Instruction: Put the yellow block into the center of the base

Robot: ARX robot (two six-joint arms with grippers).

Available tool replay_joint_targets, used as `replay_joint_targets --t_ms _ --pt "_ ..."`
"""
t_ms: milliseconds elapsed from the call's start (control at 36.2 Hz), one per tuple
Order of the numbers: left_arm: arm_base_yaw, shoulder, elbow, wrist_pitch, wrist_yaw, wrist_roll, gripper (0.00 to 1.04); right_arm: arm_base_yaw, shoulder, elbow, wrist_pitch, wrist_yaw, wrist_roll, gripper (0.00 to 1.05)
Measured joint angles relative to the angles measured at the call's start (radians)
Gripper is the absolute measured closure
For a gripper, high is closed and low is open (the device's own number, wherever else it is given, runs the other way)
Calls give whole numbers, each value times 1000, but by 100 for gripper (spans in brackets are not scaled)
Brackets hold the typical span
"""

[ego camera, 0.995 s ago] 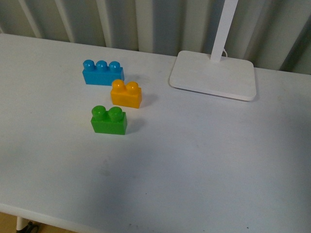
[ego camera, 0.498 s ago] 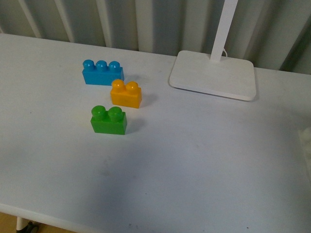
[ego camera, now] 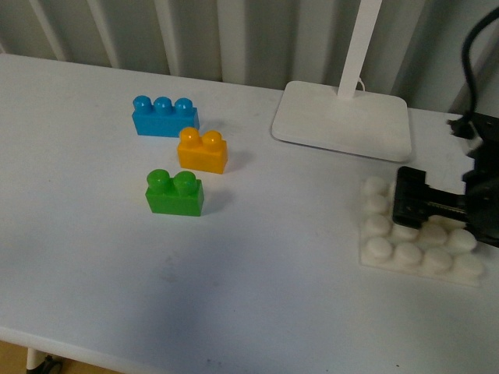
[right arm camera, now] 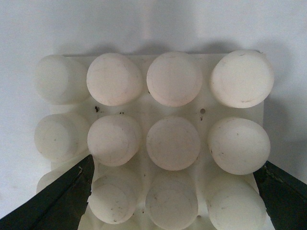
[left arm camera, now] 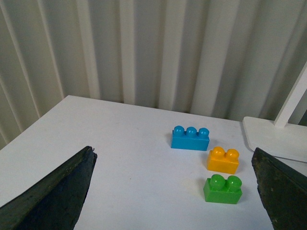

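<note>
The table (left arm camera: 120, 167) between my left fingers (left arm camera: 53, 196) lies open. Ahead of them, the green brick (left arm camera: 223, 190), yellow block (left arm camera: 223, 160) and blue brick (left arm camera: 191, 139) stand close together. The base (right arm camera: 144, 112) fills the gap between my right fingers (right arm camera: 62, 196), and the lamp foot (ego camera: 343, 121) stands near, off to one side.

The front camera looks down from the robot's body across the table (ego camera: 273, 296) toward the ribbed wall (ego camera: 195, 35). The left wrist camera sits high, well back, facing that wall too. Those 2 share the blue brick (ego camera: 164, 117), yellow block (ego camera: 203, 153), green brick (ego camera: 175, 195) and lamp foot (ego camera: 343, 121). The right wrist camera stares down, very close, onto the base (right arm camera: 172, 143), shared with front.
</note>
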Motion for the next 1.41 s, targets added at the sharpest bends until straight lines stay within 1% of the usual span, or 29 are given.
replay_joint_targets --t_ms 221,387,636,802,912,1134,1327,1355,1410 --pt "0 0 0 0 0 0 6 117 48 89 -32 34 103 9" --pt "0 0 0 0 0 0 6 180 89 164 -63 54 166 9" --pt "0 0 0 0 0 0 6 240 130 240 -78 56 220 9" --pt "0 0 0 0 0 0 6 248 136 253 -65 41 232 9" --pt "0 0 0 0 0 0 6 237 131 251 -55 30 239 9" --pt "0 0 0 0 0 0 6 160 -27 158 14 5 211 9" --pt "0 0 0 0 0 0 6 60 -226 43 63 -6 149 9" --pt "0 0 0 0 0 0 6 26 -290 3 76 -14 127 9" --pt "0 0 0 0 0 0 6 -11 -356 -37 81 -29 108 9"
